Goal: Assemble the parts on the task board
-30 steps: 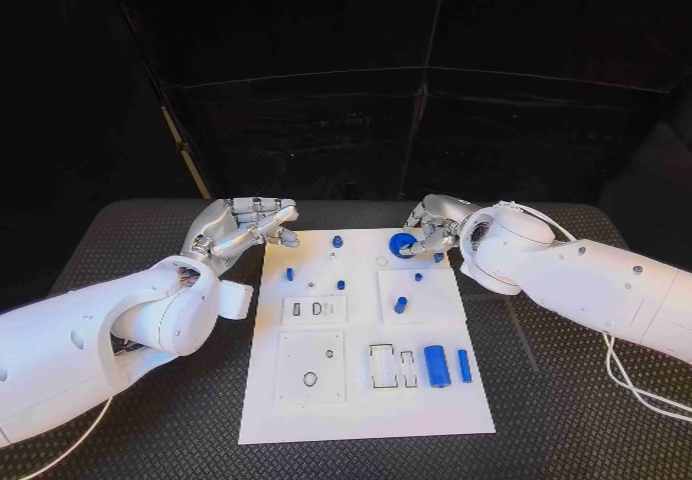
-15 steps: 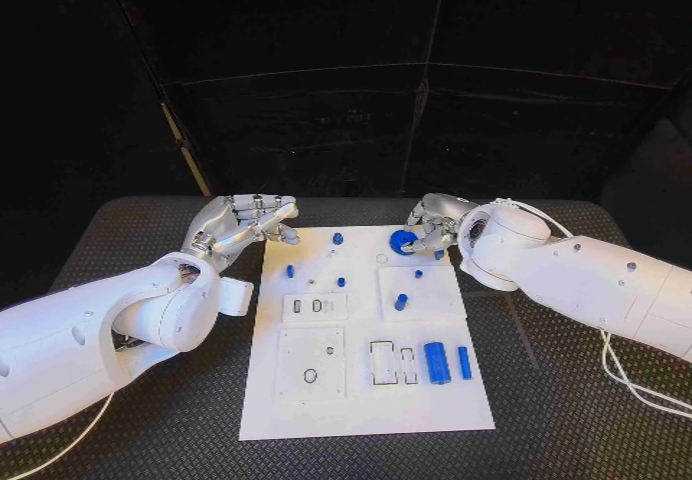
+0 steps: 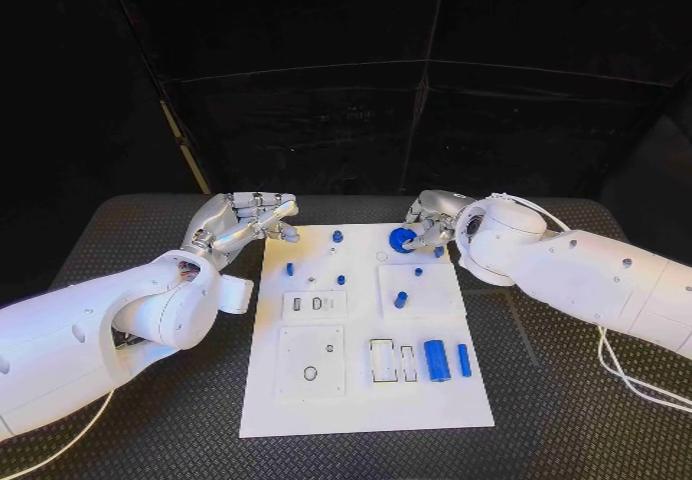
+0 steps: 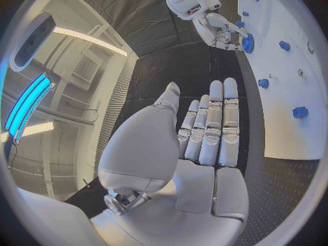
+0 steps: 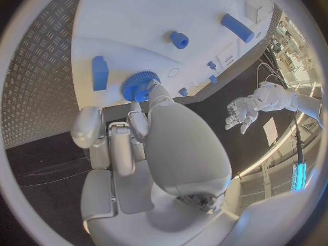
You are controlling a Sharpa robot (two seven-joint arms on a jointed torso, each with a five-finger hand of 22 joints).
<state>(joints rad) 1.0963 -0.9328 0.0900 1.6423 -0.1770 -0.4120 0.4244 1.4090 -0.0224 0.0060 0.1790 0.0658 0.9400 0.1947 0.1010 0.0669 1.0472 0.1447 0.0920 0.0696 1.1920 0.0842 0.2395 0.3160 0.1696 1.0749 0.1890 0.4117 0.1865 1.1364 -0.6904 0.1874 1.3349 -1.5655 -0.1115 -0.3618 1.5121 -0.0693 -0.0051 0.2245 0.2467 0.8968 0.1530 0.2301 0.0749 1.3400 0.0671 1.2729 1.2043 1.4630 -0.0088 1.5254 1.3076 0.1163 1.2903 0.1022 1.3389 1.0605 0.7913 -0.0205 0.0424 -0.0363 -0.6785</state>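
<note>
The white task board (image 3: pixel 368 405) lies in the middle of the table. My right hand (image 3: pixel 430 220) hovers over its far right corner and pinches a blue gear (image 3: pixel 402 238) between thumb and fingertip; the right wrist view shows this gear (image 5: pixel 140 86) just above the board. My left hand (image 3: pixel 245 222) hangs beside the far left corner with its fingers (image 4: pixel 213 120) stretched out, holding nothing. Blue pegs (image 3: pixel 338 238) (image 3: pixel 289 270) (image 3: pixel 401 300) stand on the board's far half. Two blue blocks (image 3: pixel 436 360) (image 3: pixel 464 360) lie near its front right.
The board carries raised white plates with slots and holes (image 3: pixel 313 306) (image 3: pixel 310 365). Black textured matting (image 3: pixel 144 430) covers the table around it. A white cable (image 3: pixel 635 385) trails across the table under my right arm.
My right hand has kept the blue gear at the same place over the board. My left hand has stayed where it was.
</note>
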